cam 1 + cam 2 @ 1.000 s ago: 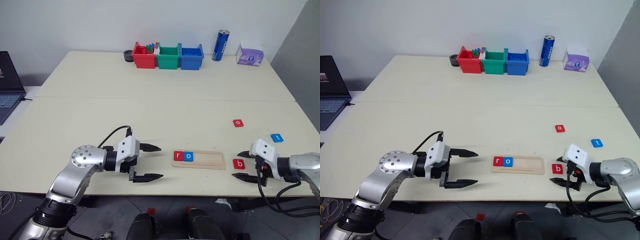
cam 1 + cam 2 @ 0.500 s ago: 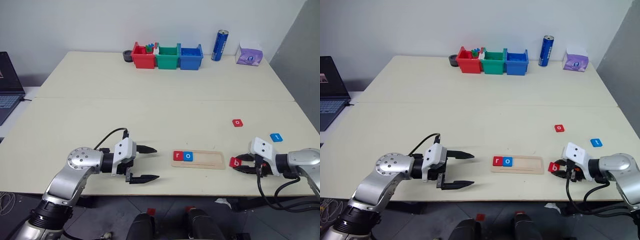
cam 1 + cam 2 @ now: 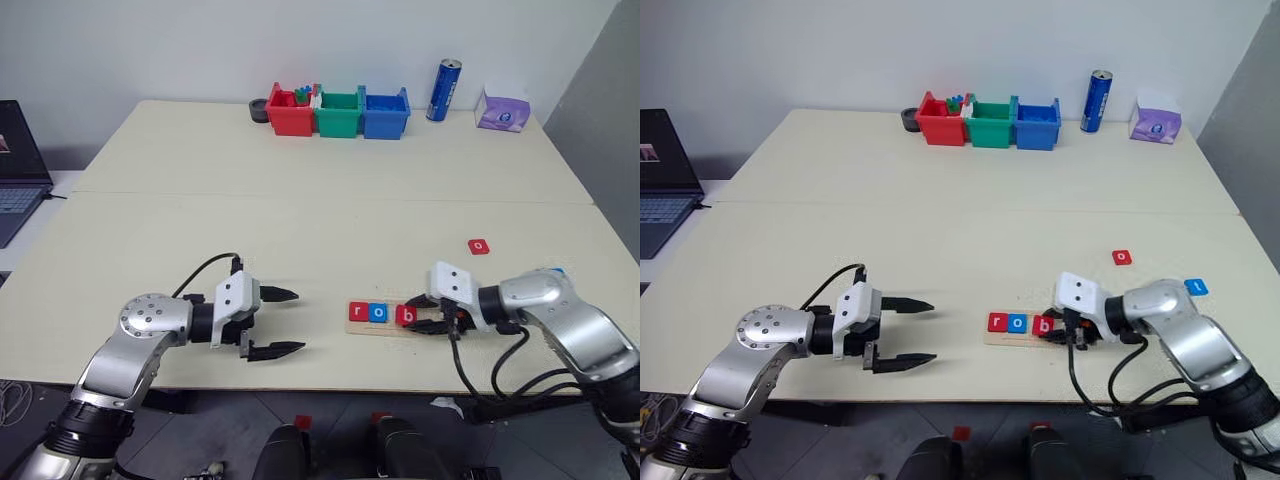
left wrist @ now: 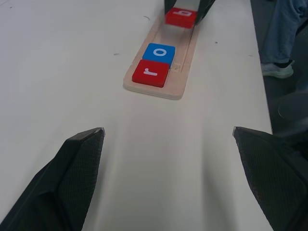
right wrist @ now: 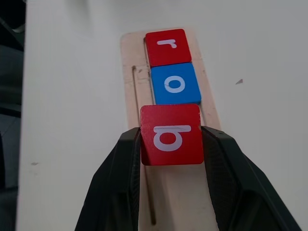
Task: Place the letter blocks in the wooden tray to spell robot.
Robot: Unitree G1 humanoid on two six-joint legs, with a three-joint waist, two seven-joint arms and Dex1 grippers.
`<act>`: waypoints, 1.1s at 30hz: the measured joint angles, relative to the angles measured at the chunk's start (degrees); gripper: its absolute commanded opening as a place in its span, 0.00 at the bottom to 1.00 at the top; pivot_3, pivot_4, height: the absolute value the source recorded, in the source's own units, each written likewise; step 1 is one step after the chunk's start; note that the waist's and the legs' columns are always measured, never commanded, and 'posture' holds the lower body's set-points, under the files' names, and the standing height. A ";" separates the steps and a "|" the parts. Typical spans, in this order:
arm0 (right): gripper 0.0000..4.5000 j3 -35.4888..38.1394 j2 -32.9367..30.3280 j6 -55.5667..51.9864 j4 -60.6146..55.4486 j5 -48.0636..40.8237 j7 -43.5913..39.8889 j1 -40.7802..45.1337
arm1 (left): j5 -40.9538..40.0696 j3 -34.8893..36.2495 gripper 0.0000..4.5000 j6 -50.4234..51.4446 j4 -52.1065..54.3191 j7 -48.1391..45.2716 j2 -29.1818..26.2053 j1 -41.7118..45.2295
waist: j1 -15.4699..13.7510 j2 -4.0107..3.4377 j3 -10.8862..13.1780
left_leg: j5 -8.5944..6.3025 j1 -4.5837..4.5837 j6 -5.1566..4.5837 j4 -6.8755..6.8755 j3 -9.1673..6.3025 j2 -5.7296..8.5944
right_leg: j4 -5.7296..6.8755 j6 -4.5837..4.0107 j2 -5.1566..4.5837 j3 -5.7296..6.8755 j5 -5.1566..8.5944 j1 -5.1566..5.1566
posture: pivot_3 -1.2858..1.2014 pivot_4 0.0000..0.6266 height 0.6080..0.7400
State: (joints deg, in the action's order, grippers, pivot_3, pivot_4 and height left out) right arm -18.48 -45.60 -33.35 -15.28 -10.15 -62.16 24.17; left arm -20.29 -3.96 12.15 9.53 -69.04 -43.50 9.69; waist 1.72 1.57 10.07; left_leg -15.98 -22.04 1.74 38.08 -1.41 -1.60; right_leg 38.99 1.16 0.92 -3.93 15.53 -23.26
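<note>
Now the right gripper [image 5: 171, 144] pinches the red "b" block [image 5: 171, 134] over the wooden tray [image 5: 132, 91], just right of the blue "o" block [image 5: 174, 83].
Beyond that "o" sits the red "r" block [image 5: 168, 46], at the tray's end. Left of the tray, the left gripper [image 3: 272, 321] hovers with fingers spread wide. Right of it lie a red "o" block [image 3: 478, 245] and a blue block [image 3: 1196, 287].

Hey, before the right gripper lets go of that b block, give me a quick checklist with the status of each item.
1. Right gripper shut on the red b block: ok.
2. Red r block and blue o block seated in the wooden tray, in order: ok.
3. b block lined up over the third slot, beside the o: ok.
4. b block resting flat in the groove: cannot tell.
5. Left gripper open and apart from the tray: ok.
6. Red o block waiting on the table: ok.
</note>
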 measured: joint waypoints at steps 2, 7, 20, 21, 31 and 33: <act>0.32 -1.51 0.97 -0.04 1.54 1.26 0.15 1.26 | -0.02 0.01 1.00 0.27 0.64 0.27 0.00 -0.06 | 0.02 0.00 0.00 | 0.00 -0.01 0.00 0.00 0.00 -0.03 | 0.00 -0.01 0.02 0.06 -0.01 0.00 | 0.52 0.24 1.00; 0.32 -3.39 1.08 0.71 4.05 3.41 -0.55 2.36 | -0.17 0.00 1.00 0.61 1.49 0.50 0.00 -0.12 | 0.04 0.00 0.00 | 0.00 -0.01 0.00 -0.01 0.00 -0.03 | 0.01 -0.02 0.02 0.08 -0.01 0.00 | 0.52 0.24 1.00; 0.32 -4.08 1.15 1.01 4.43 4.59 -2.51 3.54 | -0.12 -0.15 1.00 -0.11 1.48 0.80 0.59 -0.71 | 0.06 0.00 0.00 | 0.00 -0.01 0.00 -0.01 -0.01 -0.03 | 0.01 -0.03 0.02 0.09 -0.02 0.00 | 0.52 0.24 1.00; 0.32 -4.21 1.26 1.01 4.43 4.61 -2.66 3.65 | -0.11 -0.21 1.00 -0.12 1.48 0.80 0.66 -0.71 | 0.06 0.00 0.00 | 0.00 -0.01 0.00 -0.01 0.00 -0.03 | 0.01 -0.03 0.02 0.09 -0.02 -0.01 | 0.52 0.24 1.00; 0.40 -5.31 1.86 1.00 5.69 5.02 -3.27 5.44 | -0.03 -0.38 1.00 -0.09 1.48 0.91 1.30 -0.56 | 0.08 0.00 0.00 | 0.00 -0.01 0.00 -0.01 -0.01 -0.03 | 0.02 -0.04 0.02 0.09 -0.02 0.00 | 0.52 0.24 1.00; 0.54 -5.31 1.89 1.00 5.75 5.03 -3.25 5.80 | -0.03 -0.39 1.00 0.02 1.49 0.96 1.42 -0.53 | 0.08 0.00 0.00 | 0.00 -0.01 0.00 -0.01 -0.01 -0.03 | 0.02 -0.04 0.02 0.09 -0.02 0.00 | 0.52 0.24 1.00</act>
State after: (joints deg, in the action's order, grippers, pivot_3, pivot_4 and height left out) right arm -23.79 -43.71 -32.35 -9.53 -5.12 -65.41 29.97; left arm -20.32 -4.35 12.17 11.02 -68.08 -42.08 9.16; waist 1.80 1.57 10.07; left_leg -15.98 -22.05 1.74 38.07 -1.42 -1.63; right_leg 39.01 1.12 0.93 -3.84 15.51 -23.27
